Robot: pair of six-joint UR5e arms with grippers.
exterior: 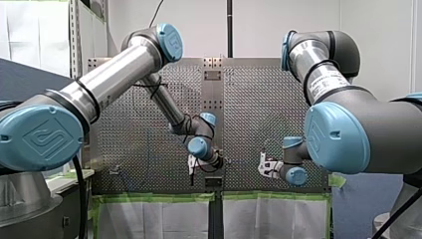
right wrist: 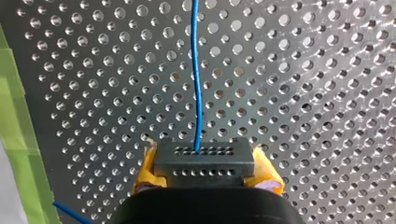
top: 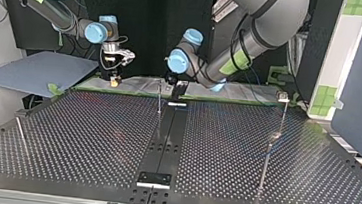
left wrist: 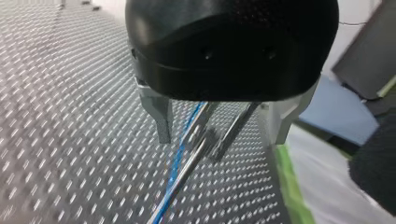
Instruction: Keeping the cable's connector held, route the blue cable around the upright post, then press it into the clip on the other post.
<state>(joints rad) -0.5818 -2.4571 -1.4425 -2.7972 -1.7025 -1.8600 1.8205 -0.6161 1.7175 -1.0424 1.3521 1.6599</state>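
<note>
R tool (right wrist: 205, 169) was clenched on the black connector (right wrist: 204, 156), yellow pads (right wrist: 145, 170) either side. The blue cable (right wrist: 196, 84) ran ahead over the desk (right wrist: 303, 93). L tool (left wrist: 222, 135) was released, fingers astride cable & a metal rod (left wrist: 201, 142), prob. the upright post. Risks: if L closed off-line, cable could slip out or snag the rod; too much pull might drag connector from R's pads.

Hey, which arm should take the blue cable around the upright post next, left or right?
Left. The left gripper has its jaws open astride the blue cable, right beside the post. The right gripper has its jaws shut on the connector, and the task needs that hold.
</note>
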